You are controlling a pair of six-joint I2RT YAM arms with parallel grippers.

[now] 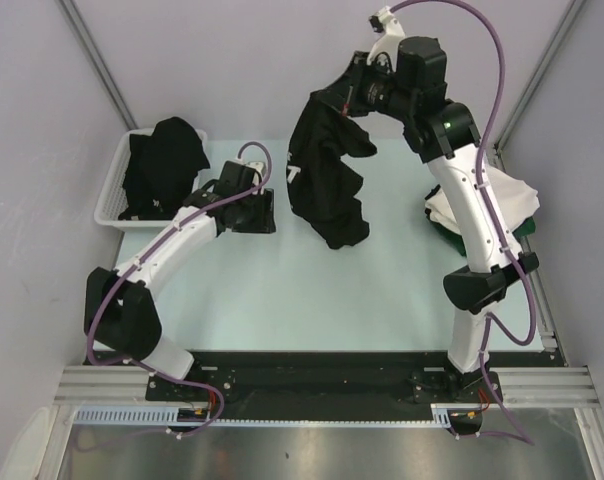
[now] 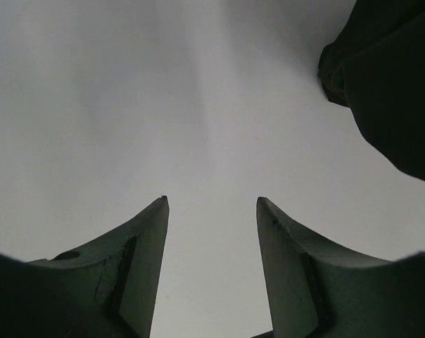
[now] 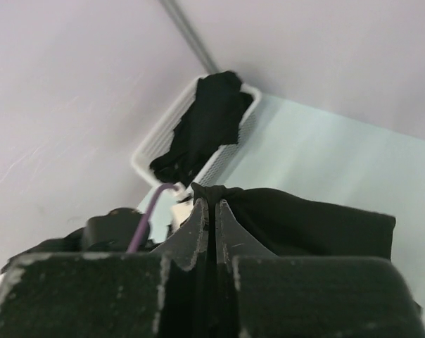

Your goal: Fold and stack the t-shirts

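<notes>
Aloft, well right of the basket (image 1: 108, 196), a black t-shirt (image 1: 327, 170) hung bunched from the right gripper (image 1: 354, 97), clenched on its fabric. The left gripper (image 1: 265, 212) (jaws parted, empty) waited between. Laying the shirt flat for folding looked next.
</notes>
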